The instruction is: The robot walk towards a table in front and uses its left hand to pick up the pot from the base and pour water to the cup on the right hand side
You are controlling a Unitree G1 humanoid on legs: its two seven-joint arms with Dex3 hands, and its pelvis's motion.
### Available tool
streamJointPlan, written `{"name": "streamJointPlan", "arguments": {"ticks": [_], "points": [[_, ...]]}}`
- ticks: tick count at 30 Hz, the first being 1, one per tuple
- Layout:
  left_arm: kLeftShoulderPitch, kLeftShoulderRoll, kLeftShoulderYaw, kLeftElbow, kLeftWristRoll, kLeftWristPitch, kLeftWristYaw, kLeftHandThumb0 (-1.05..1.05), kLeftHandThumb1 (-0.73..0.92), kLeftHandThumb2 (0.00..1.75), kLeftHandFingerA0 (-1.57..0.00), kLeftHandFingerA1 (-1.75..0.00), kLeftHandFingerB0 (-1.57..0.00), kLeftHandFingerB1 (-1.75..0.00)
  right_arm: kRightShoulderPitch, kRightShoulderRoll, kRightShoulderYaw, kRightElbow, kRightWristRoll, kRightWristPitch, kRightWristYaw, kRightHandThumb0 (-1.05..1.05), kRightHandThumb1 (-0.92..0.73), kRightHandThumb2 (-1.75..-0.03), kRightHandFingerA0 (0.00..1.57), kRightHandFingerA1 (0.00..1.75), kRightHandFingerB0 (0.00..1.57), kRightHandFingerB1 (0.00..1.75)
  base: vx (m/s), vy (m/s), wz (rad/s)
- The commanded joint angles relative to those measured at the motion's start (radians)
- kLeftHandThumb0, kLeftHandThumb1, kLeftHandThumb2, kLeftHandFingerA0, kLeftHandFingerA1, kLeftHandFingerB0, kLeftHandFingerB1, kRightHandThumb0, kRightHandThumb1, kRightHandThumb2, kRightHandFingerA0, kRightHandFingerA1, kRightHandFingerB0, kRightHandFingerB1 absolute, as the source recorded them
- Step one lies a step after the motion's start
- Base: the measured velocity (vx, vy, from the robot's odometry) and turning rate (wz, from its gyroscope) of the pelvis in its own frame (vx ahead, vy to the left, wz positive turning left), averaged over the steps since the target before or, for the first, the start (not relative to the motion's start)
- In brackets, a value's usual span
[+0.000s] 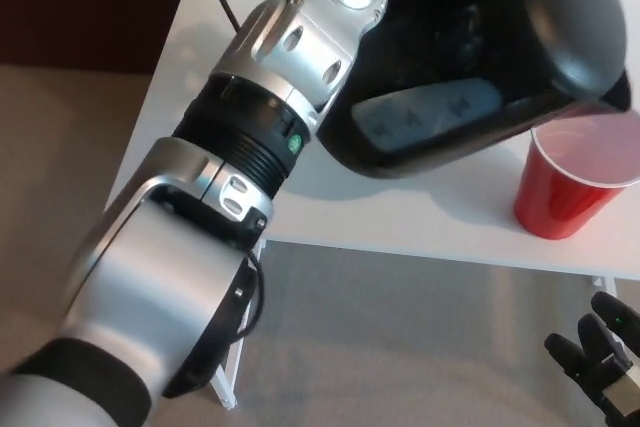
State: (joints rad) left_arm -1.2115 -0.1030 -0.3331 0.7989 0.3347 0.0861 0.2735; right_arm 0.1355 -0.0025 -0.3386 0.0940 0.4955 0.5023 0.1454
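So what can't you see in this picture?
- Left hand: head view, out of view beyond the top edge.
- Any water inside the red cup: the pot covers part of its mouth.
- Right hand: cut off at the bottom corner.

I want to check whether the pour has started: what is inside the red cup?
The red cup shows a pale inside; no water stream visible. The tilted pot covers its far rim.
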Motion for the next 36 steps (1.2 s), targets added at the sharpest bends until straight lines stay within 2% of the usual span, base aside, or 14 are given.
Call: {"name": "streamJointPlan", "arguments": {"ticks": [1,8,11,12,13,14,15,19,20,28,29,30,33,36], "points": [[-0.056,0.095,-0.114,0.0,0.178,-0.19,0.085,-0.12,0.53,0.55,-0.85,-1.75,-0.76,-1.3,-0.008,-0.014,-0.006,0.009,-0.006,-0.005,-0.008,-0.37,-0.65,-0.61,0.28,0.54,0.16,0.36,0.0,0.0,0.0],[-0.086,0.141,-0.159,0.025,0.226,-0.205,0.143,-0.14,0.56,0.57,-0.86,-1.75,-0.67,-1.47,-0.01,-0.014,-0.007,-0.002,-0.003,0.006,-0.013,-0.36,-0.66,-0.61,0.25,0.49,0.15,0.35,0.0,0.0,0.0],[-0.101,0.145,-0.165,0.048,0.245,-0.223,0.178,-0.14,0.52,0.57,-0.87,-1.75,-0.73,-1.4,-0.008,-0.018,-0.005,0.004,-0.001,0.001,0.001,-0.36,-0.66,-0.61,0.23,0.47,0.15,0.35,0.0,0.0,0.0],[-0.11,0.144,-0.168,0.054,0.251,-0.222,0.179,-0.17,0.5,0.56,-0.9,-1.75,-0.8,-1.18,-0.01,-0.02,-0.005,0.006,0.002,0.001,0.006,-0.37,-0.65,-0.61,0.2,0.46,0.13,0.34,0.0,0.0,0.0],[-0.124,0.143,-0.173,0.063,0.26,-0.22,0.18,-0.17,0.5,0.56,-0.9,-1.75,-0.8,-1.18,-0.013,-0.022,-0.006,0.009,0.006,0.0,0.014,-0.37,-0.65,-0.61,0.2,0.46,0.13,0.34,0.0,0.0,0.0],[-0.131,0.143,-0.177,0.07,0.266,-0.226,0.182,-0.22,0.42,0.8,-1.24,-1.4,-0.82,-1.0,-0.012,-0.02,-0.008,0.005,0.009,0.005,0.011,-0.36,-0.66,-0.61,0.21,0.44,0.13,0.33,0.0,0.0,0.0],[-0.137,0.141,-0.183,0.075,0.277,-0.23,0.193,-0.18,0.55,0.56,-0.89,-1.75,-0.66,-1.54,-0.011,-0.018,-0.008,0.003,0.008,0.006,0.008,-0.37,-0.66,-0.61,0.24,0.48,0.15,0.35,0.0,0.0,0.0],[-0.166,0.125,-0.207,0.103,0.316,-0.247,0.238,-0.16,0.59,0.56,-0.9,-1.75,-0.61,-1.68,-0.006,-0.024,-0.005,-0.001,0.004,0.003,0.013,-0.38,-0.65,-0.6,0.22,0.47,0.14,0.34,0.0,0.0,0.0],[-0.177,0.12,-0.215,0.11,0.326,-0.245,0.244,-0.21,0.56,0.58,-0.9,-1.75,-0.78,-1.2,-0.005,-0.023,-0.006,-0.001,0.007,0.004,0.015,-0.38,-0.65,-0.6,0.22,0.48,0.13,0.34,0.0,0.0,0.0],[-0.268,0.1,-0.31,0.147,0.423,-0.274,0.259,-0.26,0.55,0.59,-0.94,-1.69,-0.9,-0.8,-0.016,-0.023,-0.004,-0.007,0.001,0.01,0.001,-0.36,-0.67,-0.6,0.25,0.48,0.14,0.34,0.0,0.0,0.0],[-0.283,0.1,-0.348,0.158,0.468,-0.28,0.305,-0.28,0.39,0.86,-1.25,-1.34,-0.89,-0.94,-0.02,-0.018,-0.008,-0.005,0.003,0.012,-0.008,-0.36,-0.65,-0.61,0.25,0.49,0.18,0.37,0.0,0.0,0.0],[-0.291,0.099,-0.37,0.165,0.493,-0.281,0.331,-0.27,0.52,0.57,-0.95,-1.72,-0.89,-1.13,-0.021,-0.017,-0.009,-0.005,0.004,0.012,-0.009,-0.36,-0.67,-0.62,0.24,0.48,0.17,0.36,0.0,0.0,0.0],[-0.299,0.09,-0.403,0.19,0.513,-0.295,0.376,-0.26,0.53,0.58,-0.95,-1.75,-0.82,-1.36,-0.019,-0.02,-0.005,-0.013,0.003,0.015,-0.005,-0.36,-0.67,-0.61,0.25,0.49,0.16,0.36,0.0,0.0,0.0],[-0.305,0.082,-0.43,0.21,0.533,-0.299,0.398,-0.27,0.53,0.58,-0.95,-1.75,-0.82,-1.37,-0.023,-0.017,0.001,-0.021,-0.008,0.015,-0.019,-0.37,-0.66,-0.63,0.27,0.52,0.17,0.37,0.0,0.0,0.0]]}}
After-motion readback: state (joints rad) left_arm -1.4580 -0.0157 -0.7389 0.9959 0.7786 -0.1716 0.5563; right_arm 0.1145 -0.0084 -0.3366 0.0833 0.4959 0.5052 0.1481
